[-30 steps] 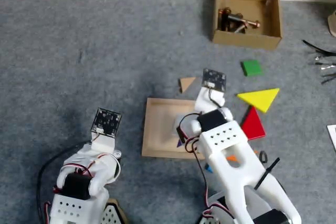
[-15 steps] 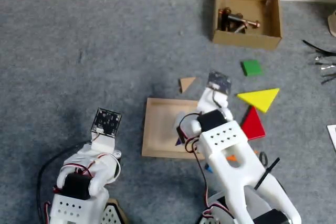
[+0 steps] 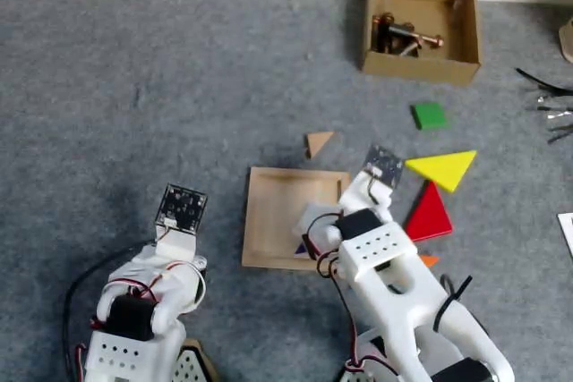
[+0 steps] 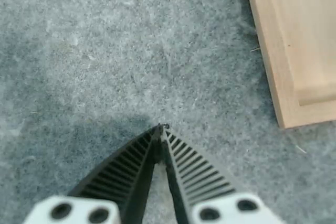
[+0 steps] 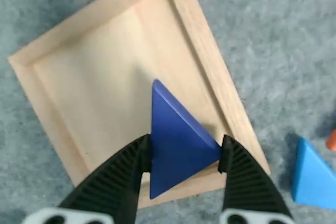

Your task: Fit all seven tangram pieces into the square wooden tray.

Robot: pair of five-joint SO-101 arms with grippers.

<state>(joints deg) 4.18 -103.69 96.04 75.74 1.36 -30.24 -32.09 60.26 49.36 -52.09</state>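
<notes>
left fingers (image 4: 126, 169) seemingly together, right (image 5: 121, 174) clamped

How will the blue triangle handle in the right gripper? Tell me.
The blue triangle looks rigid and probably light: a flat block. Its smooth slanted edges, pinched by the right gripper, might slip or pivot. Flat-faced, it should not roll in the tray.

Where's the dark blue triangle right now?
Right wrist view: the dark blue triangle is clamped in the right gripper, over the wooden tray beside its rim, with a lighter blue piece on the carpet just outside.
</notes>
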